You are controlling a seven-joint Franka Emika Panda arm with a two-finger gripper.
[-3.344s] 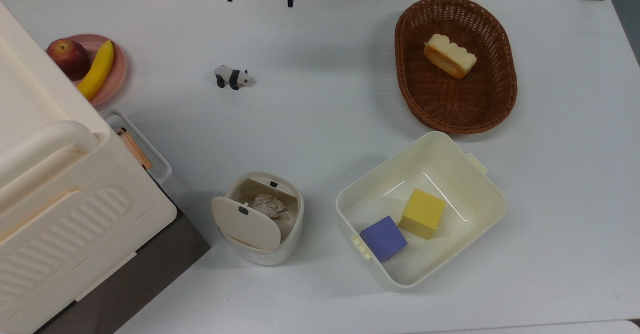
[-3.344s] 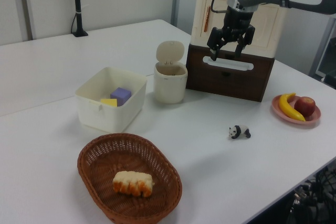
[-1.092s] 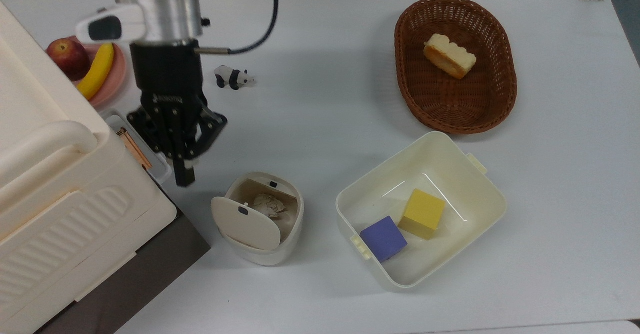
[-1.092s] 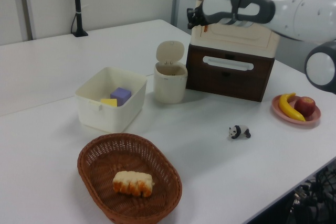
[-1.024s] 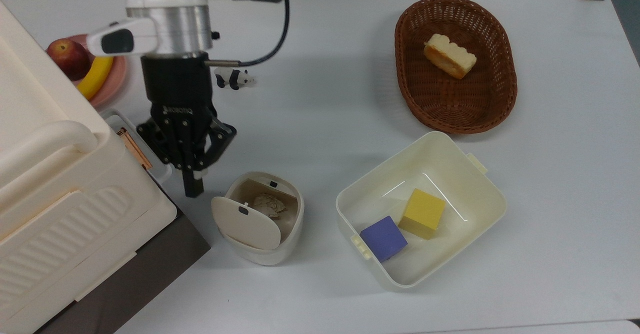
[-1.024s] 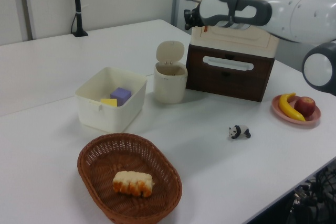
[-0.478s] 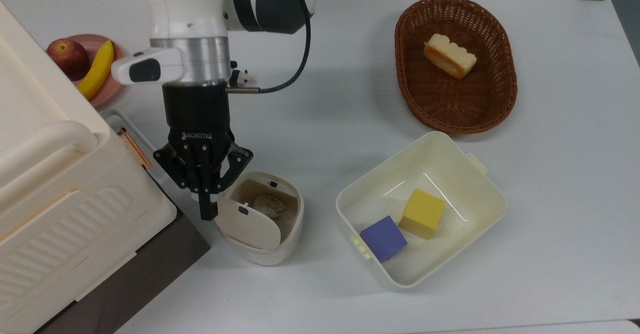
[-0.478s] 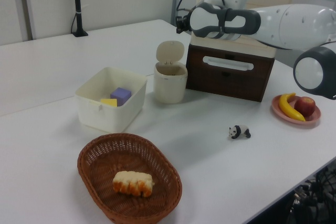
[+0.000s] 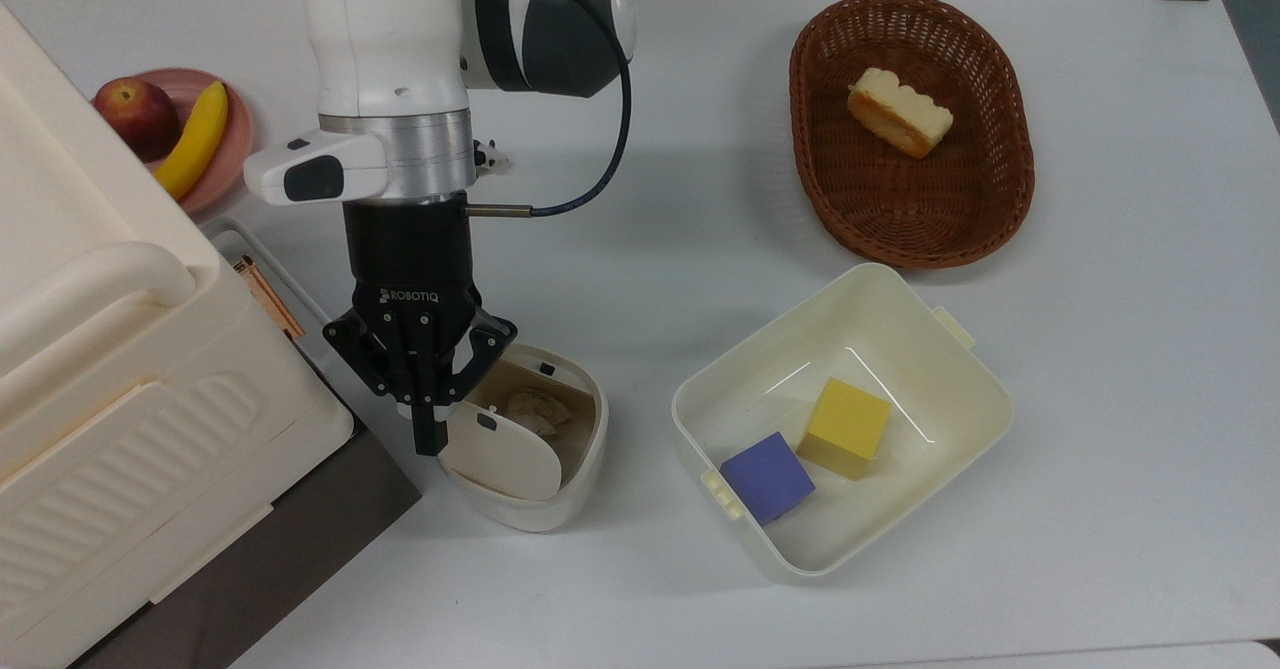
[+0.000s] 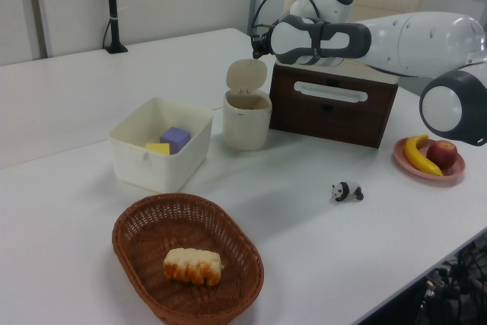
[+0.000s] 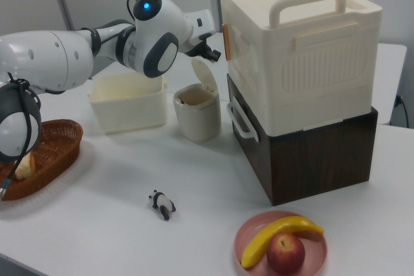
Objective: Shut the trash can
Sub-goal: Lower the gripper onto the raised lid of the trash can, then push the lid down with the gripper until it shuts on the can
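While you weigh the push, note the item: trash can (image 9: 545, 454), small cream plastic bin standing on the white table (image 9: 650, 199), between the brown drawer unit (image 10: 331, 108) and the cream tub (image 9: 880, 429) holding a yellow cube (image 9: 846, 427) and a purple cube (image 9: 767, 476).

Lid (image 9: 500, 457): beige, hinged, standing up open in the left view (image 10: 246, 75), hinge on the side toward the drawer unit. Crumpled paper (image 9: 530, 409) lies inside the bin.

Gripper (image 9: 428, 434): at the back of the raised lid, on the top view's left of it; fingers drawn together with no gap visible, holding nothing. Whether the tip touches the lid cannot be told.

Handling, as judged: light, thin-walled, rigid plastic, smooth and likely slippery. The bin will probably slide or tip before it resists, so do not grasp it. Press on the lid's outer face near its free edge, away from the hinge, and follow the arc down gently. The dark latch (image 9: 546, 366) on the rim suggests a light final press to seat it.

Nearby: wicker basket (image 9: 910, 129) with bread (image 9: 898, 111), well apart.
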